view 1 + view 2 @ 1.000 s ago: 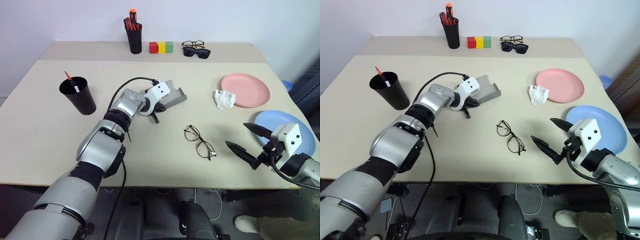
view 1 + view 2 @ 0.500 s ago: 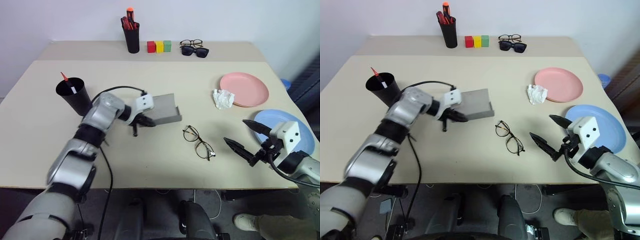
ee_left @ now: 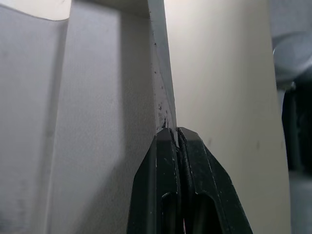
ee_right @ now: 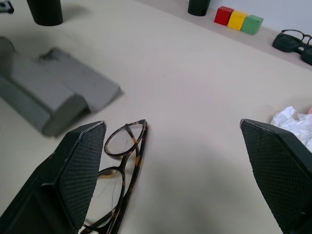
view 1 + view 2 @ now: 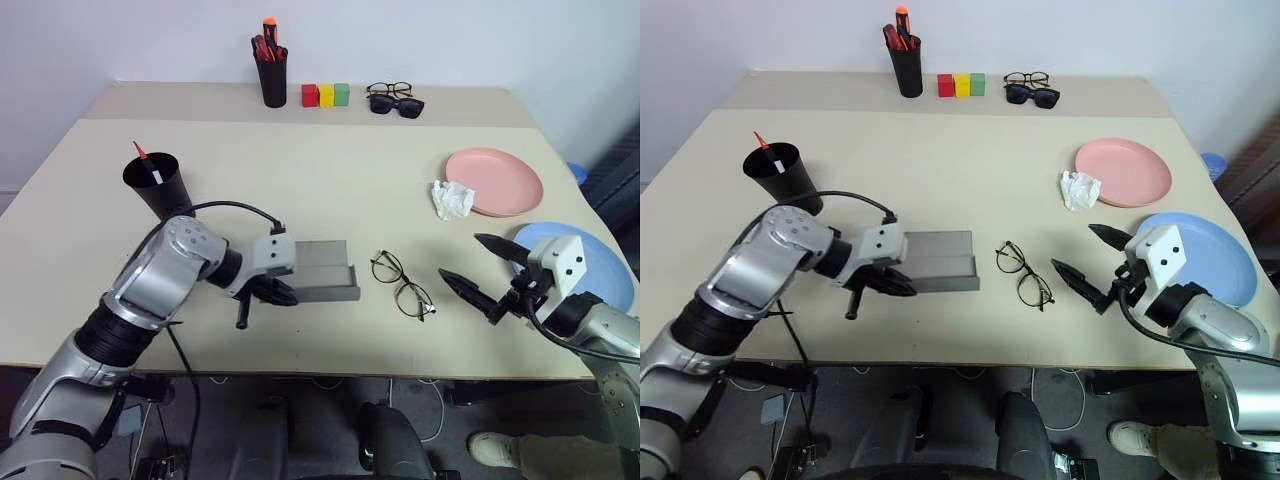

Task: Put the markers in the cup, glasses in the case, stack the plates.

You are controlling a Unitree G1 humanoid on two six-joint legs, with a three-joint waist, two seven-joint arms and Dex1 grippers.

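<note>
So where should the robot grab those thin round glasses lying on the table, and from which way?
Probably at the bridge between the two lenses of the glasses, coming down from above. They lie flat on the table with the lenses side by side, so the thin frame gives little to pinch from the side. The open right tool sits just beside them, nearest for it.

We find the blue plate [image 5: 600,262] partly hidden behind the right gripper [image 5: 478,269], case [image 3: 87,112] cut off at the left wrist view's edges, marker [image 5: 146,163] sunk mostly inside the cup [image 5: 160,186].
</note>
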